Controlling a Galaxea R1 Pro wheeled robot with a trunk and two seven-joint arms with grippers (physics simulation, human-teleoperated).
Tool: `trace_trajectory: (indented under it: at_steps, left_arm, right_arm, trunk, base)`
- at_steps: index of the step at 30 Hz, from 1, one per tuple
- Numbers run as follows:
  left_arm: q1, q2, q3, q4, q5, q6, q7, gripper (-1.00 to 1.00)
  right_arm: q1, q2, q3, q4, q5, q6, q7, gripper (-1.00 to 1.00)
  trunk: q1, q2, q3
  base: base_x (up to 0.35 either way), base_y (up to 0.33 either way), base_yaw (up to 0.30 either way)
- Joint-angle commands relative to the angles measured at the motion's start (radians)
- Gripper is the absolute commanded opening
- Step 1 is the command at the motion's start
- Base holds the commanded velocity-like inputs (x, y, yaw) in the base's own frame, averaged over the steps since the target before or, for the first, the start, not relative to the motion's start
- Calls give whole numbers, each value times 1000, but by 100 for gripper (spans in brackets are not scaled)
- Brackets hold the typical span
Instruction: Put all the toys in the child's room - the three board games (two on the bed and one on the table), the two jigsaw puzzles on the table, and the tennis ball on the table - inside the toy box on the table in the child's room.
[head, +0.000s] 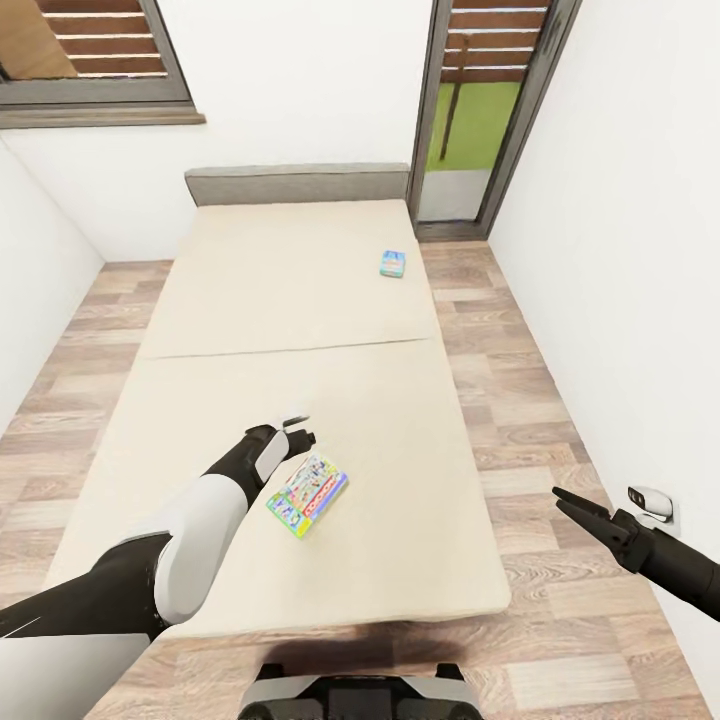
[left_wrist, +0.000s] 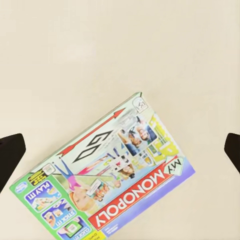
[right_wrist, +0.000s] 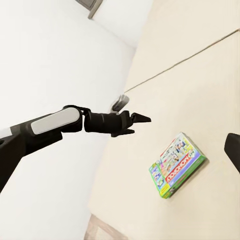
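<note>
Two board games lie on the cream bed (head: 250, 300). A colourful Monopoly box (head: 307, 495) rests near the foot end, and a small blue box (head: 398, 263) lies far up by the right edge. My left gripper (head: 297, 428) hovers open just above and beyond the Monopoly box (left_wrist: 107, 182), its fingertips (left_wrist: 10, 155) spread wide to either side. My right gripper (head: 572, 503) stands open over the floor right of the bed, holding nothing. The right wrist view has the left gripper (right_wrist: 134, 120) and the Monopoly box (right_wrist: 177, 165). The table, toy box, jigsaw puzzles and tennis ball are out of view.
A grey headboard (head: 297, 185) stands against the far wall. A glass door (head: 480, 110) is at the back right, a window (head: 90, 60) at the upper left. Wood floor (head: 500, 420) runs along both sides of the bed. The right wall is white.
</note>
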Motion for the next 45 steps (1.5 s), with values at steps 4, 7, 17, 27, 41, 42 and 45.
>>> trace_trajectory:
  at_steps: [4,7,17,27,41,42,45]
  left_arm:
    - [0,0,-1,-2,10,5,7,100]
    - [0,0,-1,-2,10,5,7,100]
    - [0,0,-1,-2,10,5,7,100]
    - [0,0,-7,-2,10,6,9,100]
    - [-1,0,-19,-62,10,49,21,100]
    - [-2,0,-19,-78,11,61,21,100]
    - [-2,0,-20,-99,11,74,21,100]
  right_arm:
    - [-1,0,0,0,-4,7,1,100]
    - [0,0,0,0,-4,7,0,100]
    - [0,0,1,0,-4,7,0,100]
    - [-1,0,0,0,-4,7,-1,100]
    - [0,0,0,0,-4,7,-1,100]
    - [0,0,1,0,-4,7,-1,100]
    - [0,0,1,0,-4,7,-1,100]
  trunk:
    - [0,-2,-8]
    - [0,-2,-13]
    - [0,-2,-29]
    - [0,-2,-46]
    - [0,-2,-69]
    - [0,-2,-71]
    - [0,-2,-76]
  base:
    - [4,-4,0]
    - [2,-9,0]
    - [0,-70,0]
    - [0,-7,0]
    - [0,0,0]
    - [0,0,0]
    - [0,0,0]
